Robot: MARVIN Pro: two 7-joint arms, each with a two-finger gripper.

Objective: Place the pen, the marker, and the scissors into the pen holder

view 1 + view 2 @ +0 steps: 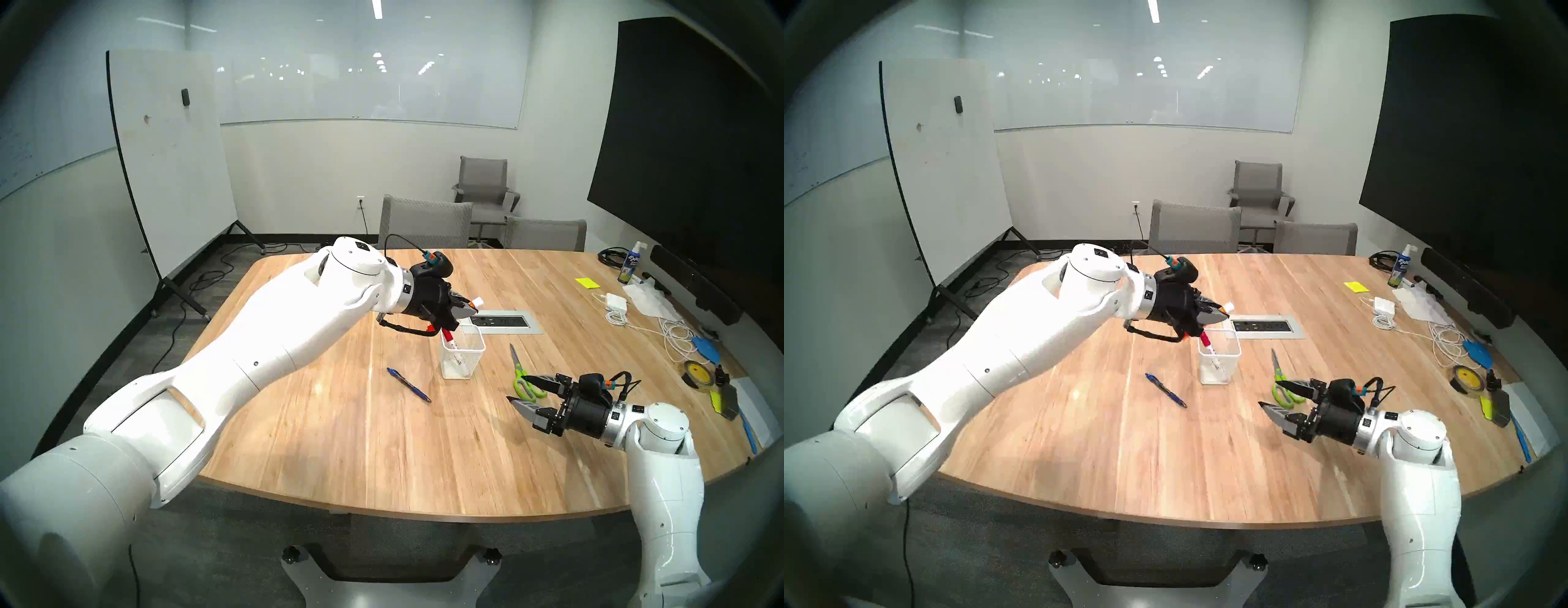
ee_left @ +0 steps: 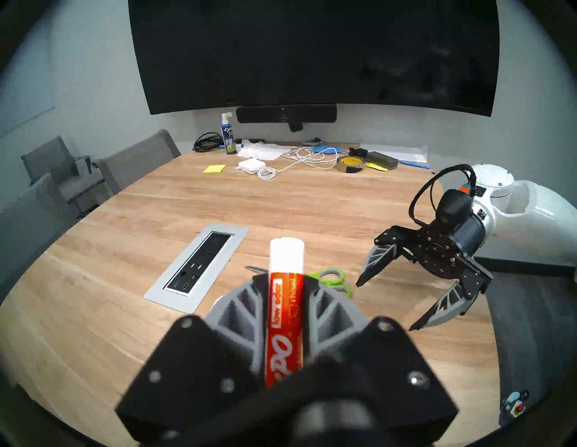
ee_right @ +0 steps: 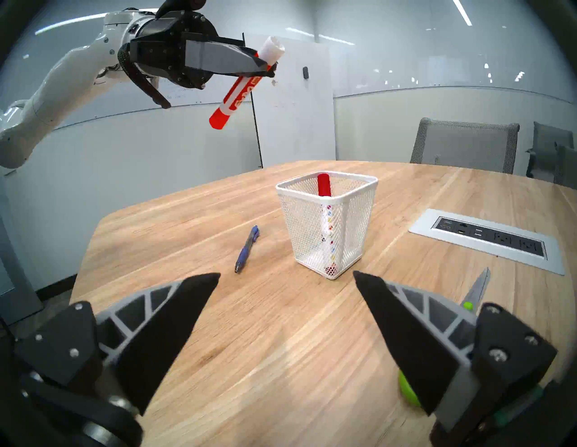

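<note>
At the upper left of the right wrist view, the left end effector (image 3: 265, 67) clenches a red-capped marker (image 3: 242, 90) above the pen holder (image 3: 327, 224). The right end effector (image 3: 285, 277) gapes released. Pen (image 3: 246, 249) and scissors (image 1: 524, 375) lie on the table (image 1: 382, 446).

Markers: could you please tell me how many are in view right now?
2. One marker is clamped in the left gripper, in the air above the table. The other marker stands inside the pen holder, red cap up. None seems hidden.
</note>
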